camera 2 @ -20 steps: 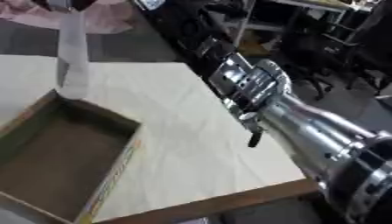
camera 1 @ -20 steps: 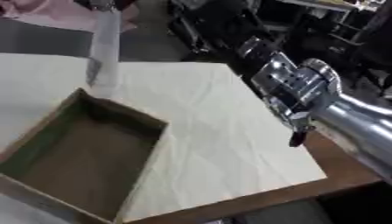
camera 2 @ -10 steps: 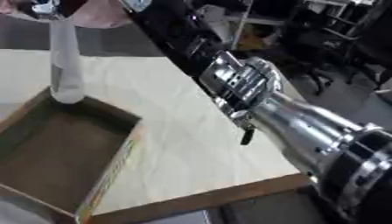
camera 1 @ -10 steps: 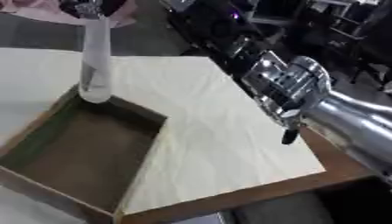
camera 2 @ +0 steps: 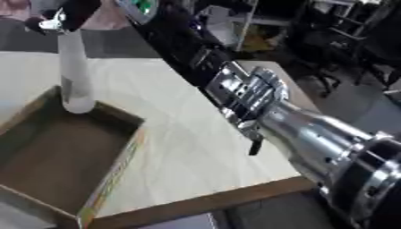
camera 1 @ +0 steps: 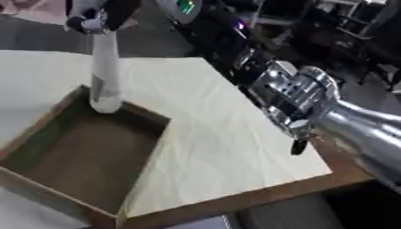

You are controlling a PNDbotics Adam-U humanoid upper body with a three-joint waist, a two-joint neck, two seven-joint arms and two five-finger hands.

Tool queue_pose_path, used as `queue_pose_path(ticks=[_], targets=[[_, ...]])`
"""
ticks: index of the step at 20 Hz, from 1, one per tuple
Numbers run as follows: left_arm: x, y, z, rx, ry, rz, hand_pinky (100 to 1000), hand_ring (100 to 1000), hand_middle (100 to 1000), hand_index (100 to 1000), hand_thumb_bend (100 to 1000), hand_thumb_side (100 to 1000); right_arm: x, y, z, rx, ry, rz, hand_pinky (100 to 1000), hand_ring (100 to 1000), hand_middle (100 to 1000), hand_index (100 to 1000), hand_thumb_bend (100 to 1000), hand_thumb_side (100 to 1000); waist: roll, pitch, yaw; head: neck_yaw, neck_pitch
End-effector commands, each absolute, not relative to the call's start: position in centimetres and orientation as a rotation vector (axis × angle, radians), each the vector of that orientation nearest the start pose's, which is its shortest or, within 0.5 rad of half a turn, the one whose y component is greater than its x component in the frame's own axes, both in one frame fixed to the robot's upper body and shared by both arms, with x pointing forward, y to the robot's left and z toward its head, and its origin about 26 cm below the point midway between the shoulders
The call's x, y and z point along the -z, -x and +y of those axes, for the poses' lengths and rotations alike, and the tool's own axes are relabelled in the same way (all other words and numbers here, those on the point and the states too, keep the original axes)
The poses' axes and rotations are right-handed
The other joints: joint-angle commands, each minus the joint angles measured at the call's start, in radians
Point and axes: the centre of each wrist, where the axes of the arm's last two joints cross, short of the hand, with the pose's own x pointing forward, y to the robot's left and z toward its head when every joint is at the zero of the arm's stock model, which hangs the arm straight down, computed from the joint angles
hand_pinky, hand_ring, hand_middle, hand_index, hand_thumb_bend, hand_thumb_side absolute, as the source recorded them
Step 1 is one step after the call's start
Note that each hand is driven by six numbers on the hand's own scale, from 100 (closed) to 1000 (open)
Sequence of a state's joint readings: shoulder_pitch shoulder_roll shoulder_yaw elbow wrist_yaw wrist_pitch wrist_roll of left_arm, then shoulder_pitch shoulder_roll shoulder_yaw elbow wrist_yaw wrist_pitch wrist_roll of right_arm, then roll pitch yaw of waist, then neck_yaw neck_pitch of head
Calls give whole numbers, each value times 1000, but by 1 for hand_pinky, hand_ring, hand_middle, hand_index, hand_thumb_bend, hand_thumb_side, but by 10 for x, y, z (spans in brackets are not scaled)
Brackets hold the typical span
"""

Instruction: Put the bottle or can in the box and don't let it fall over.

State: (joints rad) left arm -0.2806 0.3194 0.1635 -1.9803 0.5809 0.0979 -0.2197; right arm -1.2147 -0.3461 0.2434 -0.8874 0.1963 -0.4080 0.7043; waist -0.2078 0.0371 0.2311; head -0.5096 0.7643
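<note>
A tall clear bottle [camera 1: 104, 76] stands upright, its base low in the far corner of the open brown cardboard box [camera 1: 86, 156]. Whether the base touches the box floor I cannot tell. My right hand [camera 1: 103, 14] is shut on the bottle's top at the upper left. The silver and black right arm [camera 1: 301, 100] stretches from the lower right across the table up to that hand. The left hand shows in neither view.
The box lies at the near left of a table covered with a cream cloth [camera 1: 227, 134]. The wooden table edge [camera 1: 258, 199] runs along the front right. Dark chairs and equipment [camera 2: 329, 40] stand beyond the table.
The bottle has come down from above the box's far corner to inside that corner, still upright in my right hand. The camera view has also shifted.
</note>
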Motion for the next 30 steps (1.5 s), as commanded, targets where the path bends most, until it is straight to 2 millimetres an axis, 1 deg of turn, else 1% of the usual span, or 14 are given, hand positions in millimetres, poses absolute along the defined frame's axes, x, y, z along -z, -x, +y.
queue_pose_path(ticks=[1,4,9,10,13,16,18,23,25,27,28,29,30], targets=[[-209,-294,303,191,451,-2176,617,769,656,881,165,751,-303,-490,-184,-1655,78,-1930,100,732,158,273,108,297,16,-13,-7,3,6],[-208,-294,304,185,441,-2169,618,769,656,881,166,750,-308,-488,-182,-1652,92,-1949,100,734,157,272,110,300,15,-18,-13,3,6],[-206,-293,307,160,427,-2155,619,770,657,880,169,750,-313,-484,-175,-1637,106,-1966,100,737,156,271,112,307,19,-39,-28,7,6],[-205,-292,307,154,423,-2150,618,769,656,880,169,752,-314,-483,-173,-1642,112,-1967,100,736,155,269,123,321,19,-43,-33,9,6],[-203,-292,308,145,415,-2138,617,769,656,880,169,752,-317,-475,-162,-1663,119,-1971,100,737,156,270,120,323,22,-49,-43,12,6],[-201,-291,309,138,404,-2132,615,768,655,880,171,758,-318,-467,-153,-1684,112,-1962,100,737,160,276,113,324,23,-47,-47,11,6],[-201,-291,310,136,397,-2127,614,768,654,880,171,760,-316,-462,-149,-1683,102,-1955,100,742,166,283,100,300,22,-43,-49,8,6],[-201,-291,309,146,390,-2127,612,767,653,880,171,764,-309,-454,-146,-1652,60,-1938,100,751,178,299,100,275,21,-28,-50,1,6],[-201,-291,309,151,390,-2128,611,767,653,880,170,765,-306,-453,-146,-1644,46,-1933,100,768,196,320,100,255,21,-22,-47,0,6],[-202,-291,309,153,387,-2132,611,767,653,880,171,766,-302,-453,-148,-1637,43,-1925,100,823,268,403,100,241,22,-17,-45,0,6],[-202,-291,309,153,386,-2133,611,767,653,880,171,766,-301,-453,-149,-1635,47,-1923,100,890,345,482,100,285,22,-15,-45,0,6],[-202,-291,309,152,384,-2134,611,767,653,880,171,767,-299,-453,-151,-1641,58,-1921,100,950,416,551,156,303,22,-13,-45,1,6],[-202,-291,310,152,383,-2135,611,767,653,880,171,767,-298,-453,-152,-1652,68,-1920,201,1000,534,668,346,295,23,-11,-45,2,6]])
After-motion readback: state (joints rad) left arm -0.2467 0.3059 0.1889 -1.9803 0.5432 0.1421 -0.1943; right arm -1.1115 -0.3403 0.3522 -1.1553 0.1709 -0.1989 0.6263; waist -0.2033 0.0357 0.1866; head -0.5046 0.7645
